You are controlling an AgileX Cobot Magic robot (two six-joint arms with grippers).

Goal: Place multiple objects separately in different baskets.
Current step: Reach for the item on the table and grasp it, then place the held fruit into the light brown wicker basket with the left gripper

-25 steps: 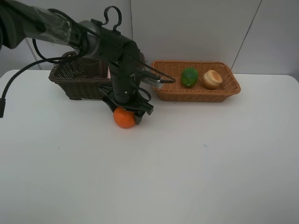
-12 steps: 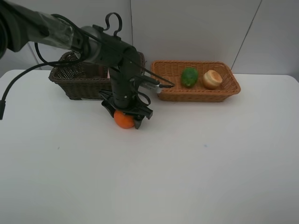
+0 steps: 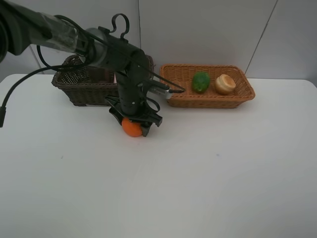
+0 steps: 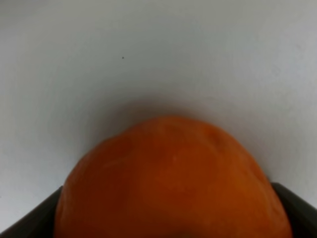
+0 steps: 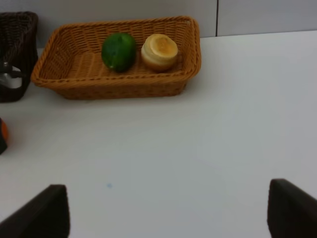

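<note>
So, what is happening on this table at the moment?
The left gripper is down over the round orange fruit on the white table, its jaws on either side. The light tan wicker basket already holds a green lime-like fruit and a yellowish peach-like fruit. The right gripper waits open.

Two baskets: dark brown basket (image 3: 81, 82), tan basket (image 3: 208, 96). One orange (image 3: 131, 128), one green fruit (image 3: 200, 82), one peach-like fruit (image 3: 225, 84).

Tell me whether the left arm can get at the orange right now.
Probably yes: the left gripper is already down over the orange on the table, a finger on each side and nothing between them.
</note>
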